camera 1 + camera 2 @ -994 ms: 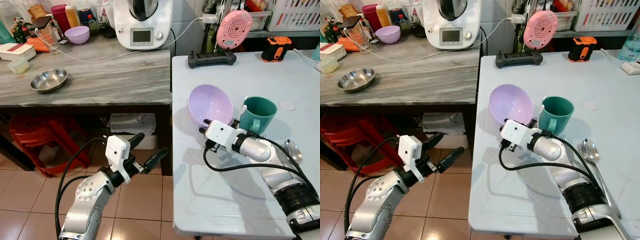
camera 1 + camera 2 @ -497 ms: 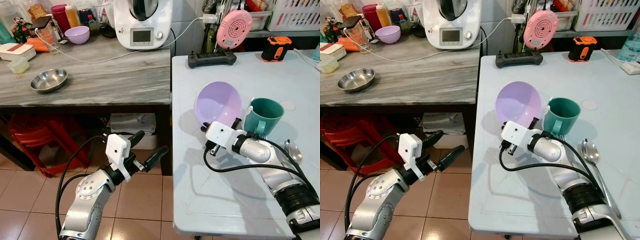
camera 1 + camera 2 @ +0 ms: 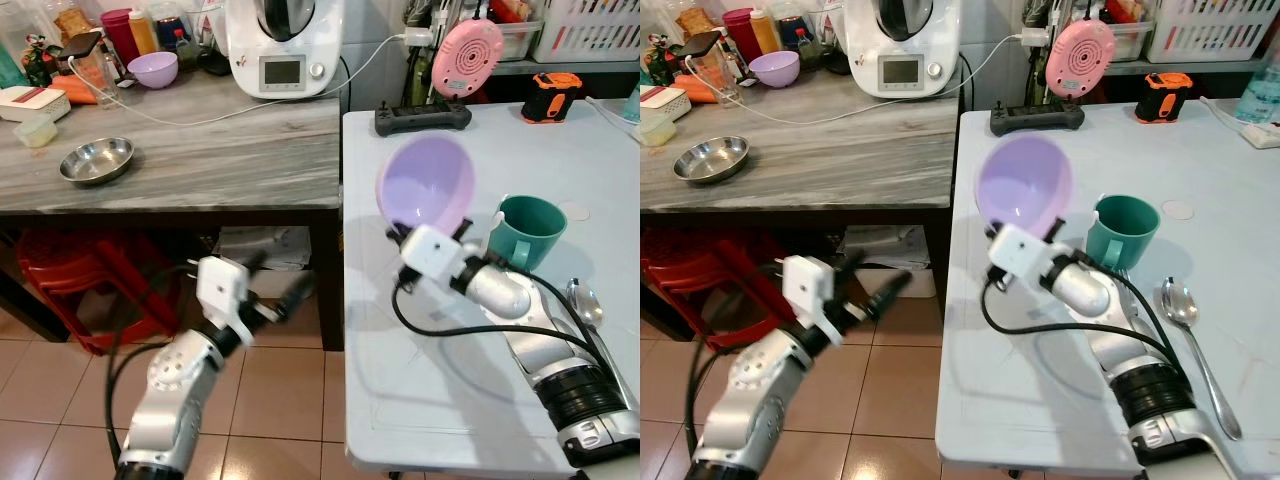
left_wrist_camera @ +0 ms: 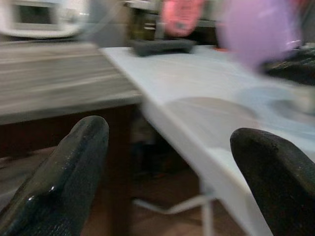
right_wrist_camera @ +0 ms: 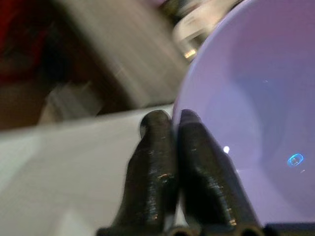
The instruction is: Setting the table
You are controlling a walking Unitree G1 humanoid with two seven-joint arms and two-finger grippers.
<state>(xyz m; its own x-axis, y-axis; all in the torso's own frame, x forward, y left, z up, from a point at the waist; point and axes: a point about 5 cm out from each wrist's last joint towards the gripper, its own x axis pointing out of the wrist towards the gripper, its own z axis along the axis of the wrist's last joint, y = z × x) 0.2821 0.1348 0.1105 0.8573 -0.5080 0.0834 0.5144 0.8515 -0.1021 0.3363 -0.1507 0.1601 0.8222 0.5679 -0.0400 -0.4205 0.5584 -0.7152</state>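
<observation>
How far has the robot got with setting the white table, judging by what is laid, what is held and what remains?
Already laid: a green mug and a spoon sit on the white table. In hand: the right gripper pinches the rim of the purple bowl, held tilted above the table. Left: setting the bowl down; the left gripper waits open beside the table edge.

Motion blurs the left end effector and the lilac bowl
</observation>
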